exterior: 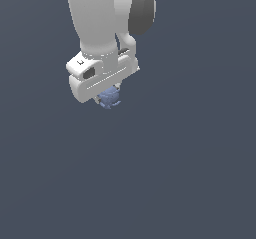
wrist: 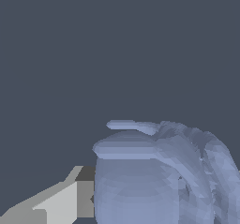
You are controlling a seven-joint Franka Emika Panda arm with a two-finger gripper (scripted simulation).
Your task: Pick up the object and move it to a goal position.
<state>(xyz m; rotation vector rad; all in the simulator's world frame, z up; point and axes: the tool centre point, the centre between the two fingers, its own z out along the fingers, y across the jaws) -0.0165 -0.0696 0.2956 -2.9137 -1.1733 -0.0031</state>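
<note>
The object [exterior: 109, 98] is a small, lumpy blue-grey body with thin curved legs, tucked directly under the white gripper [exterior: 106, 100], which clasps it. The gripper body hides its upper part, but not the fingertips. The wrist view shows only one finger [wrist: 61, 204] against it.

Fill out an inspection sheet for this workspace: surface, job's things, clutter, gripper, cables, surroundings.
Surface: plain dark blue-grey ground, no markings seen.
Job's things: small blue-grey lumpy object sits under the gripper's body; the wrist view shows it close up beside one finger pad. No goal marker seen.
Clutter: nothing seen.
Gripper: white gripper appears shut on the object; the second finger shows in the exterior view.
Cables: nothing seen.
Surroundings: nothing seen but uniform background.
</note>
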